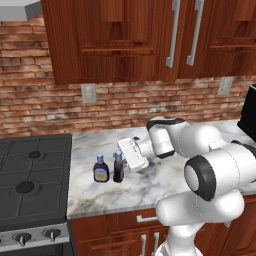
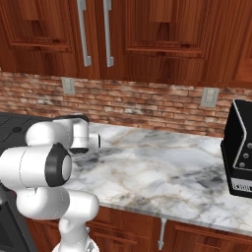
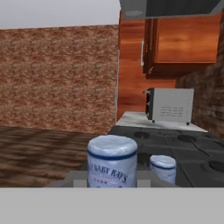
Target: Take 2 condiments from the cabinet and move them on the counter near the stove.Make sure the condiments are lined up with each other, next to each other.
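Note:
Two condiments stand side by side on the marble counter [image 1: 150, 187], just right of the stove [image 1: 30, 182]. The left bottle [image 1: 101, 170] stands free. The right bottle [image 1: 118, 169] is upright with its base at counter level, and my gripper [image 1: 119, 156] reaches in from the right, shut around its neck. In the hand view the held bottle's cap and label [image 3: 112, 161] sit between the fingertips of the gripper [image 3: 112, 176], with the other bottle [image 3: 162, 168] just beyond and the stove [image 3: 175, 139] behind. The cabinet niche is out of view.
A black coffee machine [image 1: 248, 114] [image 2: 239, 152] stands at the counter's right end. Panelled upper cabinet doors [image 1: 125, 35] hang over the counter. A silver toaster oven [image 3: 169, 105] sits on the counter past the stove, under an upper cabinet [image 3: 170, 6].

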Available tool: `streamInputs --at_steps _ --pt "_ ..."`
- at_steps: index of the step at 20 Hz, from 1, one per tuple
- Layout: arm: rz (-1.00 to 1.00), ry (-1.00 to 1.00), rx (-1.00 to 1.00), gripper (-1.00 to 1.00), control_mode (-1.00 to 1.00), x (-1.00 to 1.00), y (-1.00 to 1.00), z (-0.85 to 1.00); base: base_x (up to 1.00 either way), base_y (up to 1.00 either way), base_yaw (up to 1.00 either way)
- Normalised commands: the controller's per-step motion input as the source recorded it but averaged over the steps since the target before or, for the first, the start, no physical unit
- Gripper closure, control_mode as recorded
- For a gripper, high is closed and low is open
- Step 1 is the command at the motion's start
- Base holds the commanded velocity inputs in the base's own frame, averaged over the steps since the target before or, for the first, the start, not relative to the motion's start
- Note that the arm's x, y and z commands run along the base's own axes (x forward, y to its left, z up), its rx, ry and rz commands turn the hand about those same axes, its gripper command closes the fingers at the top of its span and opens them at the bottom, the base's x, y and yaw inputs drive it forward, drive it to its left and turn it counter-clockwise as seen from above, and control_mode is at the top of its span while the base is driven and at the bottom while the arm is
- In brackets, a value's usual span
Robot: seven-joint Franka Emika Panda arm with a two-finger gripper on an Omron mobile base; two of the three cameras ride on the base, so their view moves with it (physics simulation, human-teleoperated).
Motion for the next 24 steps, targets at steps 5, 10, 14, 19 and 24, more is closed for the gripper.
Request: streamInputs --at_steps 5,10,14,19,24 --pt "0.0 0.0 0.03 1.0 -1.0 0.0 0.0 -0.07 0.0 0.0 0.0" --pt "0.0 0.0 0.07 1.0 -1.0 0.0 0.0 -0.04 0.0 0.0 0.0" --pt "0.0 0.0 0.06 1.0 -1.0 0.0 0.0 -0.04 0.0 0.0 0.0" --pt "0.0 0.01 0.01 1.0 -1.0 0.0 0.0 -0.12 0.0 0.0 0.0" --pt "0.0 0.02 0.0 1.0 -1.0 0.0 0.05 -0.15 0.0 0.0 0.0"
